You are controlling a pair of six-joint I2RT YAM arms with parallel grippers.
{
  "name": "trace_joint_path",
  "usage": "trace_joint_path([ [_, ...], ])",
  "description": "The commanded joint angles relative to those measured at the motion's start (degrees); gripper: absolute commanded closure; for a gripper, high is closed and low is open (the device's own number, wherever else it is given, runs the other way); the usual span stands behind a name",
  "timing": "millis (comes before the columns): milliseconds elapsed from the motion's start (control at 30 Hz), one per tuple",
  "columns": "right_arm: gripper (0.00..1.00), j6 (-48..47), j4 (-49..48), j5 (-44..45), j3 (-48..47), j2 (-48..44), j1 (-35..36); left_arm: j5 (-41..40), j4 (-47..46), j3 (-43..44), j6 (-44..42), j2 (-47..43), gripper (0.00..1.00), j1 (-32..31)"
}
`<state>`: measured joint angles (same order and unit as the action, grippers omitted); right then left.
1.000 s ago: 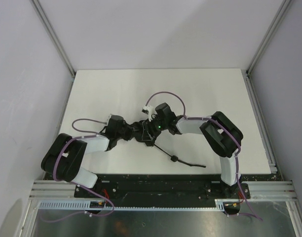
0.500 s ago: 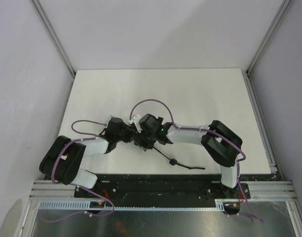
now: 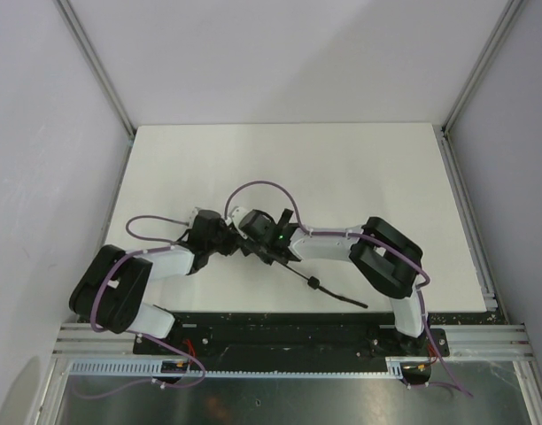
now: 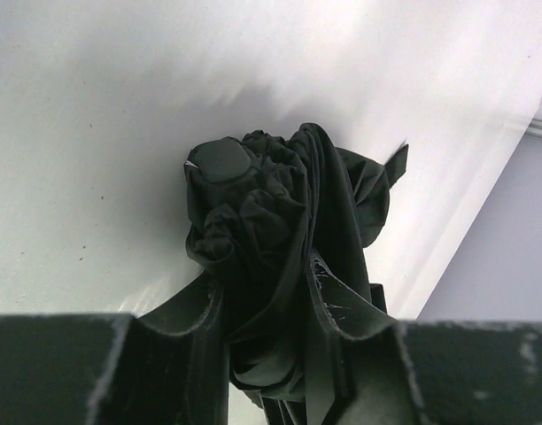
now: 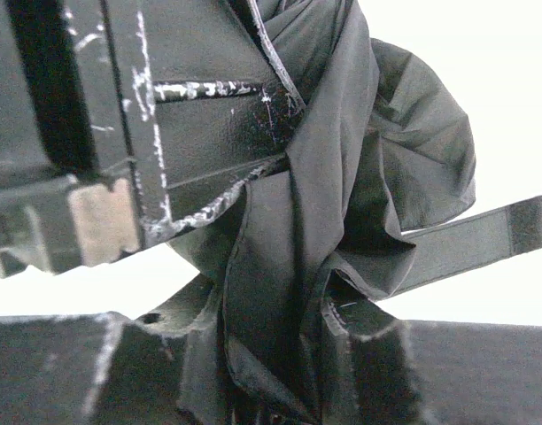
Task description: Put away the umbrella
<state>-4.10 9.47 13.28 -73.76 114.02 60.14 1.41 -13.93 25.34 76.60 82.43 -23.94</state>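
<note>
The black umbrella lies on the white table, its bunched fabric [image 3: 250, 243] held between both grippers and its thin shaft and knob handle [image 3: 313, 283] running to the lower right. My left gripper [image 3: 228, 241] is shut on the umbrella fabric [image 4: 280, 230], with the folded canopy end sticking out beyond its fingers. My right gripper [image 3: 253, 241] is shut on the same fabric [image 5: 315, 221] from the other side, close against the left gripper's fingers [image 5: 200, 115]. A flat black strap [image 5: 483, 235] trails off to the right.
The white table [image 3: 342, 168] sits between grey side walls with metal rails. Purple cables loop over both arms. The table's near edge and a black base bar lie just below the umbrella handle.
My right gripper has turned and closed on the umbrella beside the left gripper, bunching the fabric. The handle end has stayed in about the same place. The left gripper has stayed nearly still.
</note>
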Motion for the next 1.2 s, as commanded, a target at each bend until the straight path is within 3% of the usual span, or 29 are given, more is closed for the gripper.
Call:
trace_joint_path([
  [0, 1.00, 1.19, 1.03, -14.57, 3.10, 3.43, -4.03, -2.00, 13.56, -2.53, -6.42, 0.76, 0.93, -0.78],
  [100, 1.00, 1.52, 1.13, -25.33, 3.89, 3.29, -7.10, -2.74, 13.57, -2.88, -7.98, -1.59, 0.51, -0.76],
  [167, 1.00, 2.18, 1.02, -32.75, 4.24, 3.42, -9.11, -3.35, 13.51, -3.34, -8.53, -3.58, 0.33, -0.71],
  [333, 1.00, 7.01, -2.80, -49.05, 5.62, 4.25, -13.47, -3.36, 13.52, -3.86, -8.95, -5.99, 0.06, -0.67],
  [467, 1.00, 12.18, -6.64, -57.83, 6.05, 5.92, -16.26, -2.50, 13.57, -3.85, -8.06, -4.04, 0.01, -0.83],
  [667, 1.00, 19.16, -13.73, -65.44, 6.69, 7.55, -17.97, -1.92, 13.52, -2.05, -7.00, 2.34, 0.04, -1.52],
  [800, 1.00, 21.27, -15.83, -66.89, 6.87, 7.76, -18.73, -2.60, 13.56, -1.96, -7.92, 3.86, 0.17, -2.04],
  [1000, 0.99, 22.50, -17.09, -66.56, 6.96, 6.35, -18.76, -4.57, 10.20, -4.42, -10.43, 3.24, 0.59, -2.49],
  [1100, 0.82, 22.52, -15.82, -62.61, 6.95, 4.38, -18.61, -4.19, 9.02, -4.70, -10.91, 3.98, 0.79, -2.62],
  [1167, 0.69, 21.16, -13.72, -58.44, 6.89, 2.40, -18.16, -3.91, 8.84, -4.69, -11.09, 4.56, 0.87, -2.67],
])
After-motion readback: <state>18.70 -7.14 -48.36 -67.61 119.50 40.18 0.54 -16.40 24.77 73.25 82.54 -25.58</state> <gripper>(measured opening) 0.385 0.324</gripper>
